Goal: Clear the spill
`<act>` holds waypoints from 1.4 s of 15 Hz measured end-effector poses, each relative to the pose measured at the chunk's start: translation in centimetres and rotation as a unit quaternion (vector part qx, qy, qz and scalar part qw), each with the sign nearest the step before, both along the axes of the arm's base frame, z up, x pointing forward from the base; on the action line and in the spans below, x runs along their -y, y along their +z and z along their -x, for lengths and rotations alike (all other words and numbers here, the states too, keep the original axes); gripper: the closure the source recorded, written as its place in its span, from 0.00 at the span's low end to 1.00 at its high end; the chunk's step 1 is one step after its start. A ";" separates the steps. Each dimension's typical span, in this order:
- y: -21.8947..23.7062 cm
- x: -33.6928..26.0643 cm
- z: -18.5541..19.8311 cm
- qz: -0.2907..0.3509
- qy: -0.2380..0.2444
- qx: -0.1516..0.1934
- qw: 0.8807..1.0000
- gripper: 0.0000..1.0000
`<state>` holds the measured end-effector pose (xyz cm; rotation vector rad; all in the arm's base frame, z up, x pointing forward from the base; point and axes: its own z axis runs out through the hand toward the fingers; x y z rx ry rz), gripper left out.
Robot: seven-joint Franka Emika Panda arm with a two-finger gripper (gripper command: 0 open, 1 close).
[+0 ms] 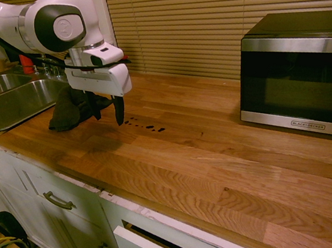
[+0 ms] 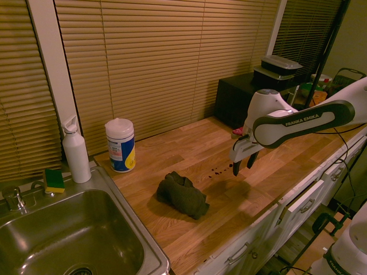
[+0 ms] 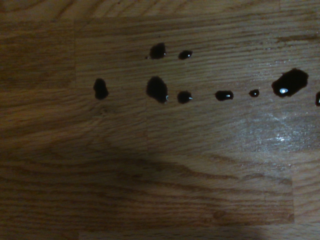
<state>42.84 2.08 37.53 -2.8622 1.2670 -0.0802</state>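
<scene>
Wooden worktop [image 1: 179, 166] carried the whole job; clock bearings below were read in the second exterior view, with the spill as dial centre. Steel sink [image 2: 74, 235] lay at 8 o'clock, judged handy for rinsing. Black microwave [image 1: 304, 75] stood at 12, probably no hindrance to a short wipe. White arm [image 1: 59, 21] reached in from 2. Its gripper [image 1: 109, 117], at 3, hung just beside the drops, fingers apart and nothing between them; likely placed to inspect or approach. Dark cloth [image 2: 182, 195] sat crumpled at 8, near the drops, the probable wiping tool; its loose folds might slip from a shallow pinch. White bottle [image 2: 77, 154] and wipes canister [image 2: 120, 145] both stood upright at 9, outside the likely wiping path. Sponge [image 2: 54, 181] rested by the sink, also at 9. Smallest: spill [image 3: 157, 89], scattered dark drops, glossy, apparently wet; smearing was the main risk.
</scene>
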 end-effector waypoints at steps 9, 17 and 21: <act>0.7 -5.0 -0.8 -0.005 0.028 0.041 0.999 0.00; 2.4 -14.7 0.4 -0.007 0.061 0.095 0.994 0.00; 3.6 -19.9 0.9 -0.001 0.073 0.117 0.991 0.00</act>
